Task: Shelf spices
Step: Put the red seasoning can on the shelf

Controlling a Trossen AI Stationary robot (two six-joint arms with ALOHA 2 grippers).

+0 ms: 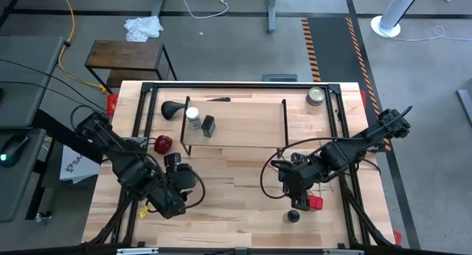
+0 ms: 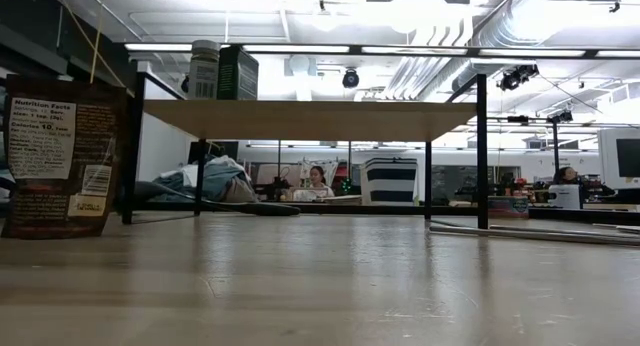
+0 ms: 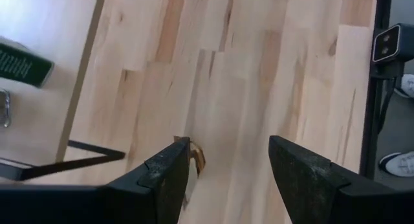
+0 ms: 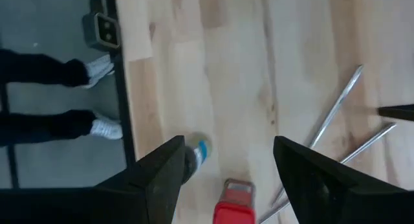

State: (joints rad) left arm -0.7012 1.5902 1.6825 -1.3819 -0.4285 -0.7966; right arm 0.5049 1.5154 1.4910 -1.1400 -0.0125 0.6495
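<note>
Already two jars (image 1: 200, 121) stand on the shelf (image 1: 243, 115).

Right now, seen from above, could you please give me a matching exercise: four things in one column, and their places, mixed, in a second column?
Things:
1. silver tin
2. white-capped jar
3. dark red pouch
4. small dark jar

Places:
A. on top of the shelf
B. on the near side of the table, right half
C. at the table's far right corner
D. on the table, by the shelf's near left corner

Pairs: 1-C; 2-A; 3-D; 4-B
</note>
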